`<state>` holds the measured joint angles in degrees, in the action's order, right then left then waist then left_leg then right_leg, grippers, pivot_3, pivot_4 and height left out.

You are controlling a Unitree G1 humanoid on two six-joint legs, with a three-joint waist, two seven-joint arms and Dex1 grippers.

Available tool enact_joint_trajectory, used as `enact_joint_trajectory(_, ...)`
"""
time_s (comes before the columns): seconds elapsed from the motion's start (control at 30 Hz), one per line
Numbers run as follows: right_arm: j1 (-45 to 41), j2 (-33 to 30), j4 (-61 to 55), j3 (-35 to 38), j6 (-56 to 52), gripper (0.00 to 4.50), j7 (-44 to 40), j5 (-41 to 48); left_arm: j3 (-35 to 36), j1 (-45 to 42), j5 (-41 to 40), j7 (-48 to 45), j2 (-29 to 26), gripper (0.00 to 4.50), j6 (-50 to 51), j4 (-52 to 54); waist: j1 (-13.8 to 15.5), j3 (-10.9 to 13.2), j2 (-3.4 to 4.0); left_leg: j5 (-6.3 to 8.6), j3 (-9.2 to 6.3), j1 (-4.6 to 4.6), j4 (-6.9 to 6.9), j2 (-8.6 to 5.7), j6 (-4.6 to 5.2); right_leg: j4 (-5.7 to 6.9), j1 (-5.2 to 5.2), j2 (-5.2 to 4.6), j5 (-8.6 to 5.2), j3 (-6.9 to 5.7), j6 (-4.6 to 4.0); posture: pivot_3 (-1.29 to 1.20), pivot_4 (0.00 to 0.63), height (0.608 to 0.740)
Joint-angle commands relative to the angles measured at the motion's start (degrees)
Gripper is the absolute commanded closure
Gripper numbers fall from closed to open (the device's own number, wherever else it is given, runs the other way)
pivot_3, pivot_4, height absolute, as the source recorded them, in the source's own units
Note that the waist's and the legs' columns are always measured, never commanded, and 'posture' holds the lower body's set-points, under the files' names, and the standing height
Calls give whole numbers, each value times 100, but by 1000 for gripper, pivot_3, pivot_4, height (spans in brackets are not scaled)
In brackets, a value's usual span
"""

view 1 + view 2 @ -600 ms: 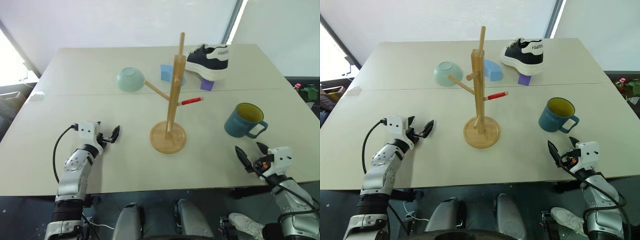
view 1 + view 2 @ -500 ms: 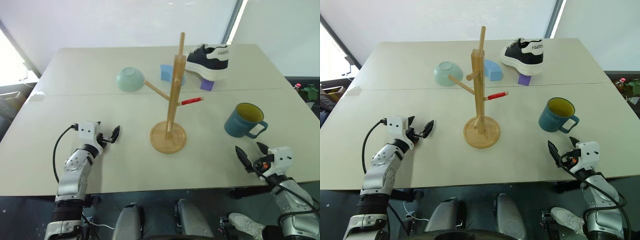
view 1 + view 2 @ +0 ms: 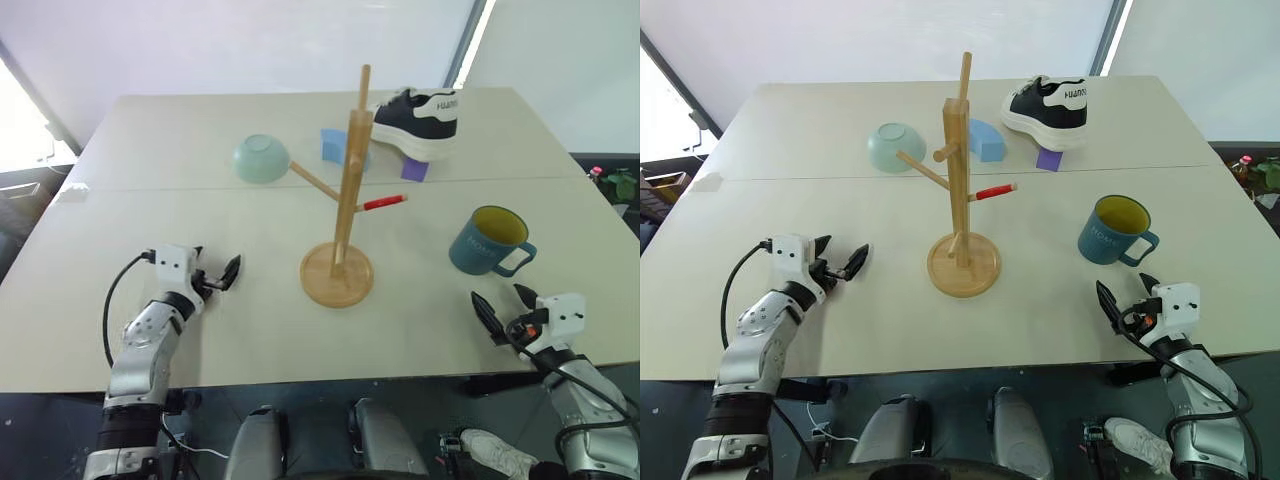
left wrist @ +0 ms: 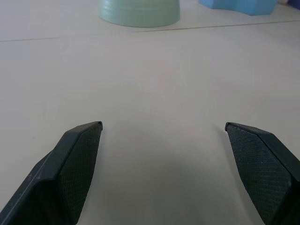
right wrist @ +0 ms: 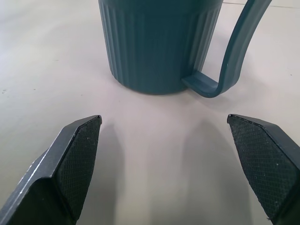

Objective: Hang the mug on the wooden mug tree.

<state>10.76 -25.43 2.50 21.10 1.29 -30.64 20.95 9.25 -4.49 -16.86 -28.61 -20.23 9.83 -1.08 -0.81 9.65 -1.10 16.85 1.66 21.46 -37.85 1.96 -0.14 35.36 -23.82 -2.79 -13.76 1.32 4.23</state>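
- Against the earlier frames, little is seen to have moved: the left arm is shifted slightly at lower left, while the mug (image 3: 488, 241) and the wooden mug tree (image 3: 340, 206) are unchanged.
- The mug is stood upright at right of frame on the desk (image 3: 200, 210), well apart from the tree at centre.
- The right pincer (image 3: 503, 304) is held spread just below the mug, apparently lined up for a grasp.
- The left pincer (image 3: 224, 273) is likewise spread, empty.

Overhead stereo pair; low wrist close-ups
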Motion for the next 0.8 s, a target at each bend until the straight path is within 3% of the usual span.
enact_joint_trajectory(0.03,85,-1,-193,205,24,46,75,78,-397,391,-375,-1056,-309,0,47,680,3,0,0,0,1,0,5,0,0,-2,-2,-4,-1,1,-1,0,150,740)
enact_joint_trajectory(0.27,114,43,-202,525,149,46,370,130,-1135,902,-1003,-2493,-886,0,476,1733,16,2,3,0,10,14,22,-11,-1,-12,-23,-47,-1,7,-2,0,150,740)
enact_joint_trajectory(0.8,-294,172,-302,590,205,46,902,24,-1587,611,-1078,-2754,-741,0,451,1984,1,1,4,-1,14,12,38,-10,1,-13,-32,2,-1,9,-1,0,150,740)
